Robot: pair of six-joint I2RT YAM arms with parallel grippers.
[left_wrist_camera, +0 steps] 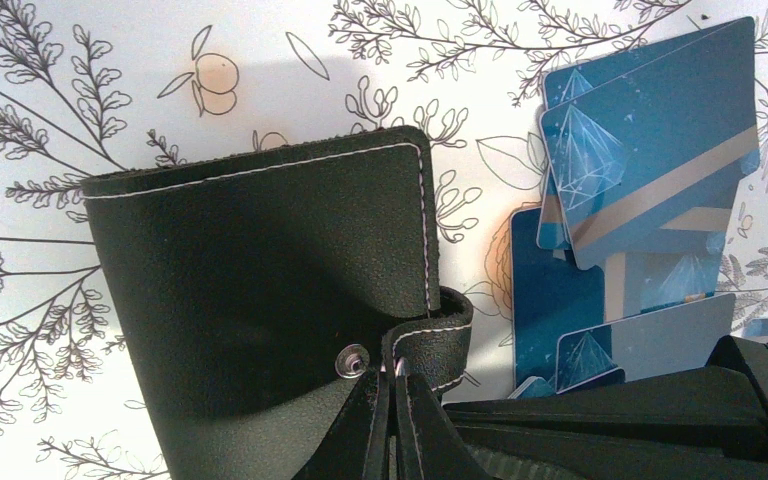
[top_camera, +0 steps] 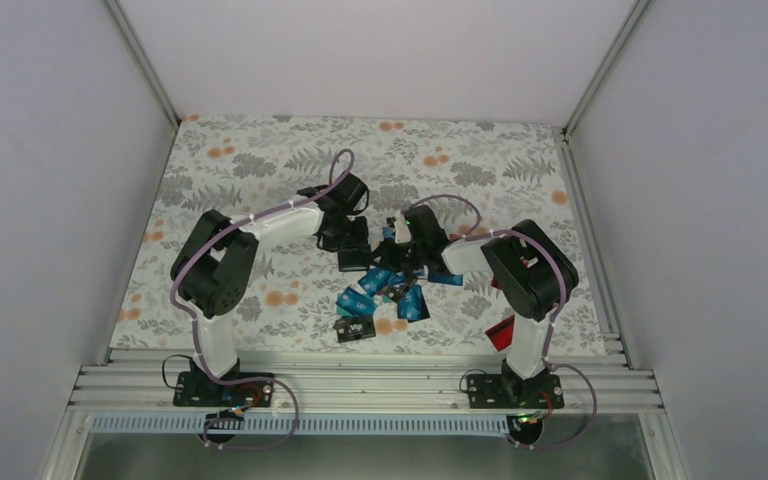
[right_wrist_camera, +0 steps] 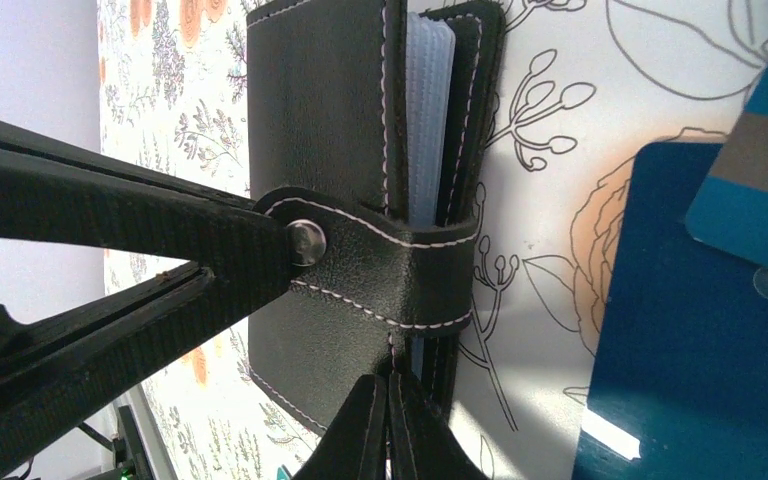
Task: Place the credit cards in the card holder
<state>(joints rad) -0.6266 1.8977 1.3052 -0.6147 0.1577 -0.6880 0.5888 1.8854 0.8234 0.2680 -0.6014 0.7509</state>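
Left pincer (left_wrist_camera: 398,402) nipped shut on the strap (left_wrist_camera: 432,340) of the card holder (left_wrist_camera: 260,280), right pincer (right_wrist_camera: 388,402) nipped shut on its open edge beside the strap.

Holder flat on the floral cloth (left_wrist_camera: 50,90) mid-table, strap already off the snap. Best to brace the body on the right and peel the strap farther from the snap (left_wrist_camera: 353,361) on the left with a short, straight pull, no twisting. Just right: overlapping blue credit cards (left_wrist_camera: 650,170), close enough to be dragged; farther right, a red card (top_camera: 501,331) well apart.
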